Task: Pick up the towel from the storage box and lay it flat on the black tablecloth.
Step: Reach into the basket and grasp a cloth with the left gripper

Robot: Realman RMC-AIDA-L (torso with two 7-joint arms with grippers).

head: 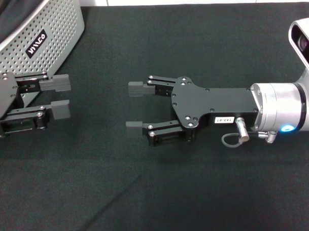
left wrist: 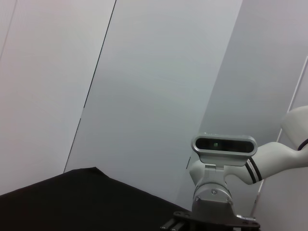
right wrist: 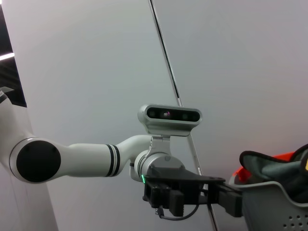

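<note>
- Nearest you in the head view is the right gripper (head: 135,107), reaching in from the right side over the black tablecloth (head: 198,195). Its jaws are spread, with nothing between the 2 ribbed pads.
- You can see its silver wrist with a small blue light at the right edge, a short grey cable looping under it, and its wrist camera housing at the upper right.
- The left gripper (head: 58,97) sits at the left edge, pointing toward the right one. Its jaws are spread too and hold nothing, and its upper pad is just beside the lower wall of the storage box (head: 50,33).
- The 2 grippers face each other with a clear stretch of black cloth between them.
- The storage box stands in the far left corner of the tabletop, light grey with walls of small round holes and a small black label with white letters.
- Your towel (right wrist: 281,166) is in the box. The right wrist view shows a grey-green fold with a bit of orange rising above the perforated rim. In the head view only a sliver of yellow and dark cloth shows at the top left corner.
- The left wrist view shows the right arm's wrist camera (left wrist: 224,144) against pale wall panels, and a corner of the black cloth.
</note>
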